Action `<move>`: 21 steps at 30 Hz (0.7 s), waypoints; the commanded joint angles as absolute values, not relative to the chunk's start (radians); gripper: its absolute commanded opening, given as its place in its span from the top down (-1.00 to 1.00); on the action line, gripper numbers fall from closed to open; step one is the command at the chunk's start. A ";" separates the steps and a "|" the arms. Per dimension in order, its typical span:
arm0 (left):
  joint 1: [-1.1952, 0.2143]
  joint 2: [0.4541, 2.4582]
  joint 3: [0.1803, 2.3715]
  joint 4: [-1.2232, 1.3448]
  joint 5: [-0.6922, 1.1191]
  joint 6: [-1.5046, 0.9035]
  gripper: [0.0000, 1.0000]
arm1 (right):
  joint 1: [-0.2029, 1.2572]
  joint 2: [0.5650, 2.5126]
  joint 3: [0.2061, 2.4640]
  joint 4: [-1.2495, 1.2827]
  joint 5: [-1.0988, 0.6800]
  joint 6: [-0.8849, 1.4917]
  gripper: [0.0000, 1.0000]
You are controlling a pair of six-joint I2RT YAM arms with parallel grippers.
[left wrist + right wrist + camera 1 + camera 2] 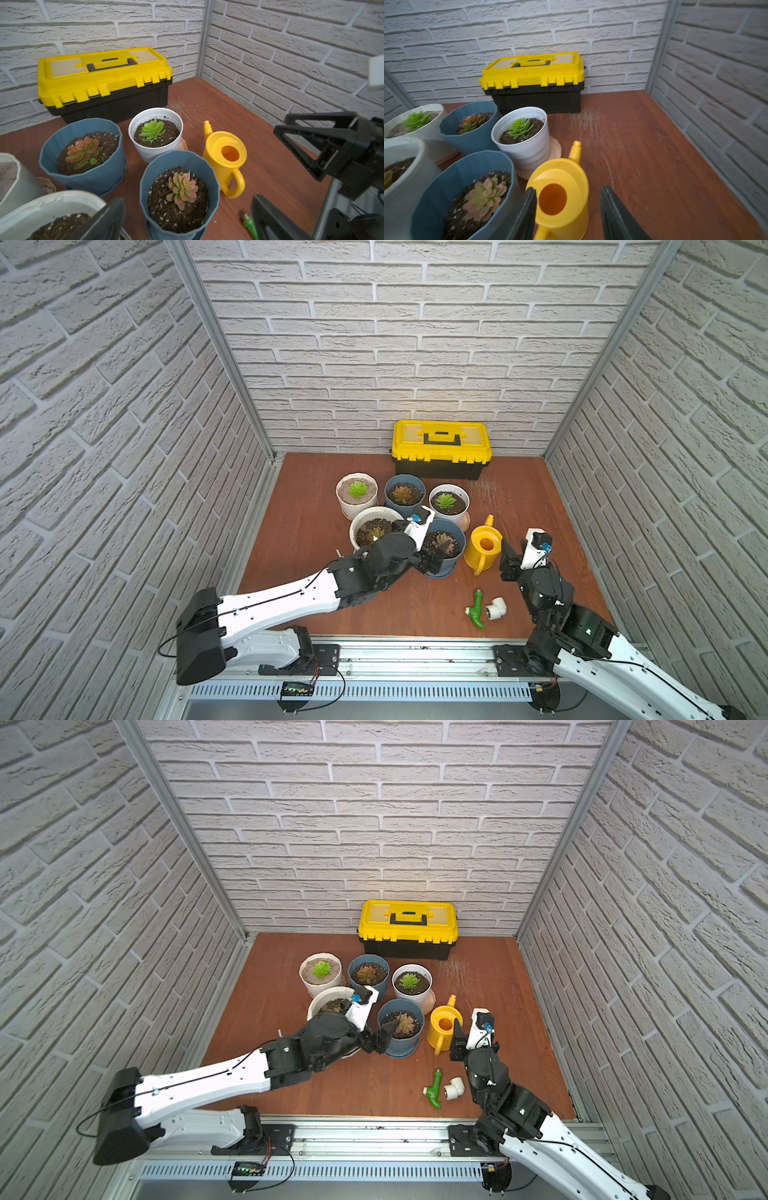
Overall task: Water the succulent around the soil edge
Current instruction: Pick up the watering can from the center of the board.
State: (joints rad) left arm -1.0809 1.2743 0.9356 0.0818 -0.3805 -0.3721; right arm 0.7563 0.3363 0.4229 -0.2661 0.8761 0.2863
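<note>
Jaws open on both arms: your left gripper (384, 1038) gapes at the blue pot (456, 531) holding the pink succulent (442, 538), your right gripper (569, 190) hovers near the upright watering can (483, 549) beside it without clamping; wet soil (166, 214) isn't discernible, so log watering unconfirmed.

Two blue pots (405, 477) (453, 568) and three white pots (353, 510) (449, 486) (374, 512) make five, holding five succulents (358, 489) (402, 493) (446, 500) (376, 532) (442, 538), one each. One watering can (484, 549), one toolbox (441, 448), one green hose nozzle (477, 608) and one white pipe elbow (496, 608).
</note>
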 commanded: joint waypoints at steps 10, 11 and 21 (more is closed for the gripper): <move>-1.185 1.719 1.201 0.196 -0.343 -0.311 -0.85 | 0.753 0.027 0.318 -0.268 1.151 0.361 0.11; -1.190 1.748 1.224 0.186 -0.337 -0.320 -0.85 | 0.753 0.020 0.316 -0.272 1.154 0.371 0.04; -1.192 1.891 1.317 0.125 -0.348 -0.412 -0.83 | 0.753 0.017 0.330 -0.301 1.145 0.453 -0.14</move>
